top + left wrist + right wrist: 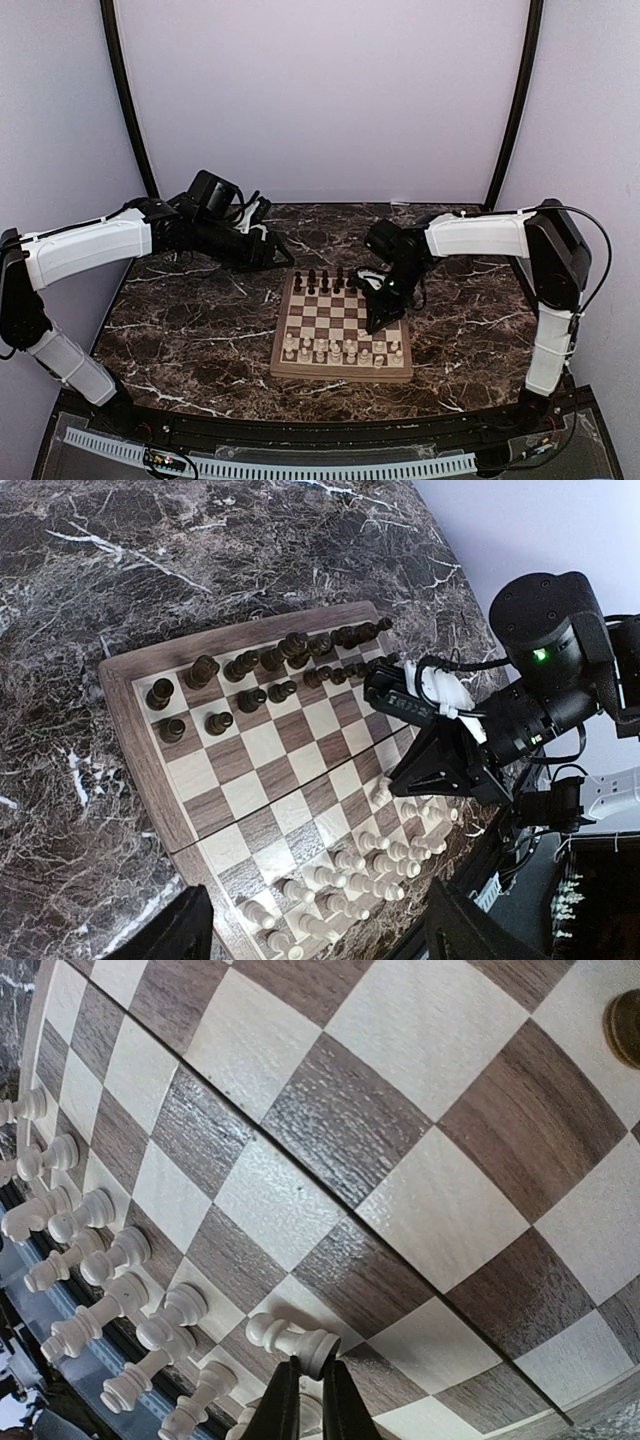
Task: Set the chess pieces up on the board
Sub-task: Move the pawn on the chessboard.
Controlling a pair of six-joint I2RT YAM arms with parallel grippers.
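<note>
The board [340, 373] lies in the middle of the marble table. Dark chess pieces [325, 280] stand along its far rows and white ones [345, 350] along its near rows. My right gripper [380, 322] reaches down over the board's right side. In the right wrist view it [310, 1375] is shut on the round base of a white pawn [285, 1335]. The pawn is tipped sideways over a light square, its head pointing left. My left gripper [262, 245] hangs open behind the board's far left corner, holding nothing. Its dark fingers [175, 930] frame the white rows [370, 865].
The dark marble tabletop [190, 330] spreads to the left and right of the board. Black frame posts [130, 110] stand at the back corners. A white slotted cable duct [300, 468] runs along the near edge. One dark piece [625, 1025] shows at the right wrist view's top right.
</note>
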